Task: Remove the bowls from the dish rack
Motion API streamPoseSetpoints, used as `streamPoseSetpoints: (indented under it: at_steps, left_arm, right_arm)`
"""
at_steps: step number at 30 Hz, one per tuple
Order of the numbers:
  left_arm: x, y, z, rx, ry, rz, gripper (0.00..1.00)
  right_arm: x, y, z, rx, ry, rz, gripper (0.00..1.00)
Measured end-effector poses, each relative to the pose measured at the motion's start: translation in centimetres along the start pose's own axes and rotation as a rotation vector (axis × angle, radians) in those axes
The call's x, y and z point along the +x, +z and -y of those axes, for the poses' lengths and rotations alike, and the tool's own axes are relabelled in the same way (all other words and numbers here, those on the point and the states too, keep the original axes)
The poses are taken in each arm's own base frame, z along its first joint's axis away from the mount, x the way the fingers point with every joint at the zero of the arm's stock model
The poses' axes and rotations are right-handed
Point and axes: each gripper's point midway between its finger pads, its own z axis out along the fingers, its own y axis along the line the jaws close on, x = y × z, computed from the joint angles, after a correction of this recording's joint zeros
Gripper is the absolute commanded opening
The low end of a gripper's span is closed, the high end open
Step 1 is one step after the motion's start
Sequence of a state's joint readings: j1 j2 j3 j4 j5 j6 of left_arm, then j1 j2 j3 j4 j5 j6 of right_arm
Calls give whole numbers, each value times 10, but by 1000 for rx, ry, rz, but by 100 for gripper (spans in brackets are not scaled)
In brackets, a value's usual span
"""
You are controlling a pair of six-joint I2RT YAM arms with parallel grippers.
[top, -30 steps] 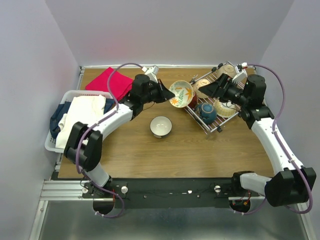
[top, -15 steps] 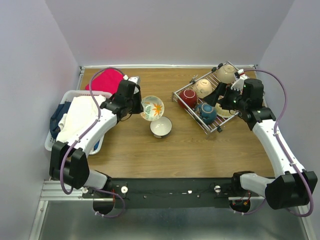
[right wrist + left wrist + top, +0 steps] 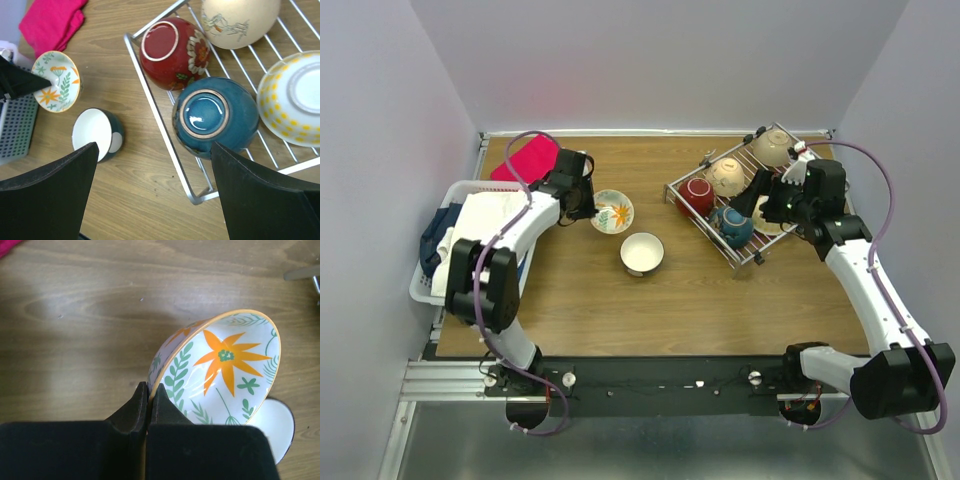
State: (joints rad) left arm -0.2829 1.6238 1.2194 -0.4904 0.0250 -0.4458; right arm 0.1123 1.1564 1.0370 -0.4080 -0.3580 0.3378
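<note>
My left gripper (image 3: 586, 205) is shut on the rim of a floral bowl (image 3: 612, 212), low over the table left of centre; the left wrist view shows the fingers (image 3: 141, 405) pinching the tilted bowl's (image 3: 220, 370) edge. A white-inside dark bowl (image 3: 642, 253) sits upright on the table beside it. The silver wire dish rack (image 3: 692, 222) holds several upturned bowls: red (image 3: 697, 195), teal-blue (image 3: 732, 226), tan (image 3: 726, 176), cream (image 3: 772, 147) and a yellow-dotted one (image 3: 295, 97). My right gripper (image 3: 752, 195) is open and empty above the rack, over the teal-blue bowl (image 3: 215, 117).
A white plastic basket (image 3: 460, 195) of cloths stands at the left edge. A pink cloth (image 3: 530, 158) lies at the back left. The rack sits at an angle at the back right, near the wall.
My left gripper carried the floral bowl from beside the rack to the left and down to the table near the white-inside bowl. My right gripper shifted slightly over the rack.
</note>
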Motion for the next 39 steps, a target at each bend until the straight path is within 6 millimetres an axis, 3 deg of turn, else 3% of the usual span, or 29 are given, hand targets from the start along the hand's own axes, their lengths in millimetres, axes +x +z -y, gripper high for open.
streamPoseSetpoints:
  at_steps: [8,13,16,17,24,30,35,39]
  left_arm:
    - [-14,54,14,32,-33,-45,1]
    - [-8,83,17,57,-64,-87,9]
    - [-10,92,23,94,-85,-93,21]
    - [-10,93,24,97,-88,-94,32]
    - [-10,95,25,107,-87,-95,62]
    - [-21,66,25,103,-47,-45,91]
    - [-43,6,31,135,-6,88,99]
    - [-34,-44,24,148,27,178,99]
  right_arm:
    - [5,-9,19,113,-21,-5,100]
    - [8,-15,27,161,-30,-14,100]
    - [10,-16,31,182,-31,-21,100]
    - [11,-16,32,187,-31,-22,100]
    - [12,-17,41,240,-31,-26,100]
    - [16,-7,52,280,-13,-56,100]
    - [25,9,63,310,31,-102,100]
    - [34,21,74,351,68,-136,100]
